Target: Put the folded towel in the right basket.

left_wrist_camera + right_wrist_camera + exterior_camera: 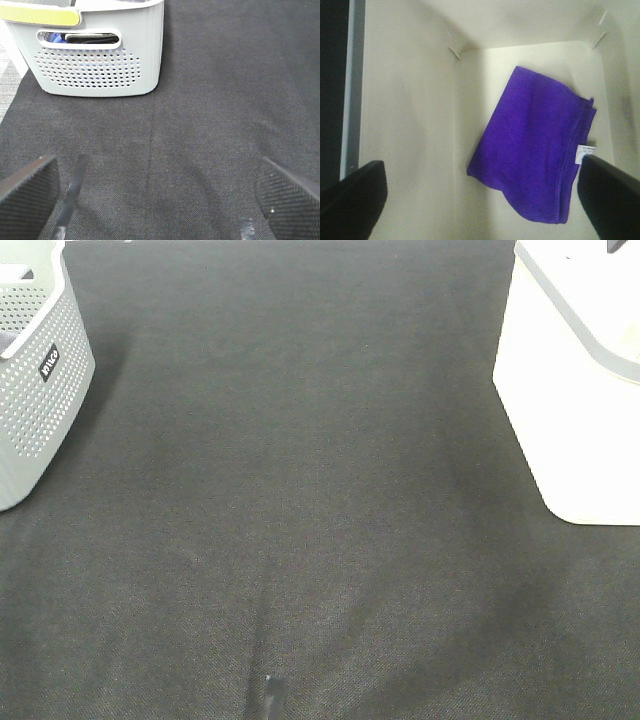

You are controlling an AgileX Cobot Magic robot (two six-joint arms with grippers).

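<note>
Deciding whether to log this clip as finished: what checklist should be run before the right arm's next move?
1. The purple towel is inside the white basket: ok; it lies on the basket's floor.
2. The towel is folded: ok; it lies flat in layers.
3. The right gripper holds nothing: ok; it is open above the towel.
4. The left gripper holds nothing: ok; it is open above the black mat.
5. Free path up out of the basket: cannot tell.

Grey perforated basket (pixel 35 400) on dark cloth (pixel 300 490) — blue item (pixel 56 36) inside; tape strip (pixel 74 187) on cloth.
</note>
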